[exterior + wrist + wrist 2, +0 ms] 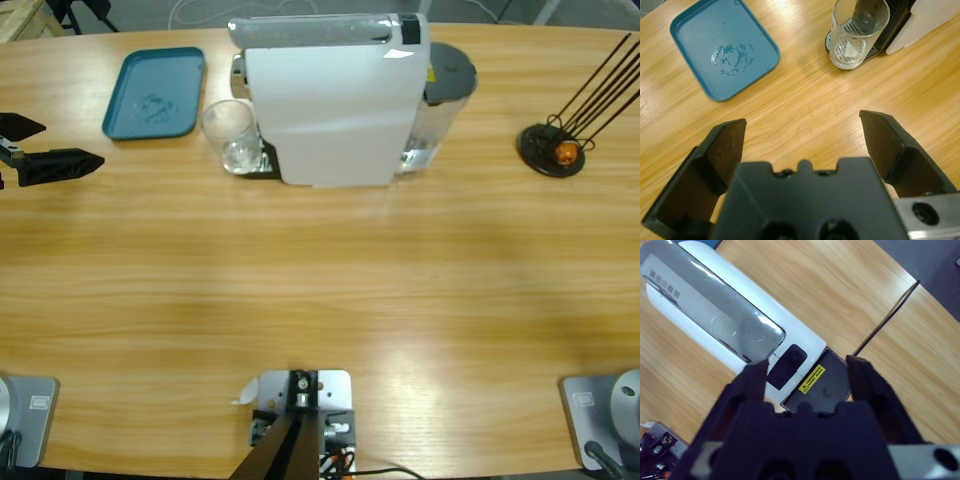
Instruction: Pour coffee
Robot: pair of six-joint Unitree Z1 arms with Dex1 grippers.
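Left wrist view looks down on a clear glass cup (859,35) standing at the foot of the white coffee machine (925,22); no coffee lies in its bottom. A teal tray (695,70) with a small wet patch lies near it on the wooden table (805,95). The left gripper (802,130) hangs over bare wood with its jaws spread wide, holding nothing. Right wrist view has the right gripper (805,372) off to the right of the machine, jaws apart and empty, facing a black button (789,362) and a yellow warning label (811,379). High view shows a black wire stand (552,148) holding a small orange capsule (567,152) far off to one side.
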